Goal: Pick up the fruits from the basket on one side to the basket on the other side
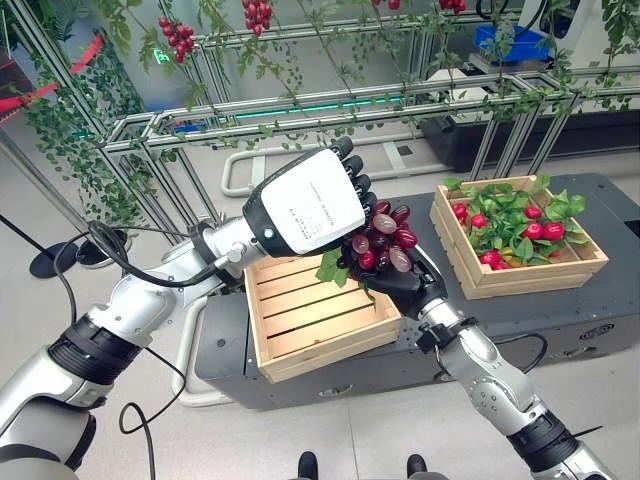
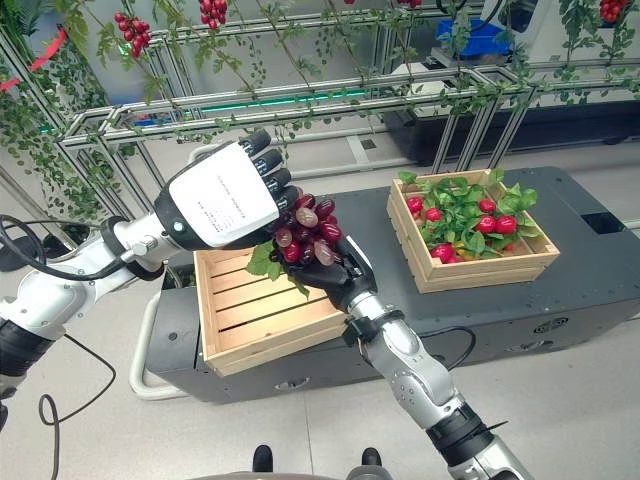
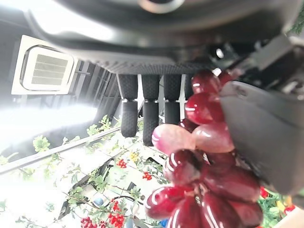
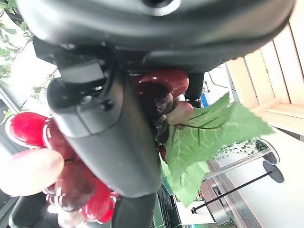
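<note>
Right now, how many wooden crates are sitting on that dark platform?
2: an empty crate below the two hands, nearer the robot's left, and a crate of red fruit and leaves on its right. None looks hidden.

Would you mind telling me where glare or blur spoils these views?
Left wrist view: ceiling light blows out the background beside the left hand; grape bunch shows bright highlights. Right wrist view: right hand looms blurred, background washed out.

Glossy, smooth dark-red grapes [image 1: 385, 240] with a matt green leaf [image 4: 209, 137]; pale, unpainted wooden slats on both crates [image 1: 310, 320] [image 1: 520, 272]; matt dark platform [image 1: 620, 290]; shiny metal frame rails [image 1: 330, 100].
</note>
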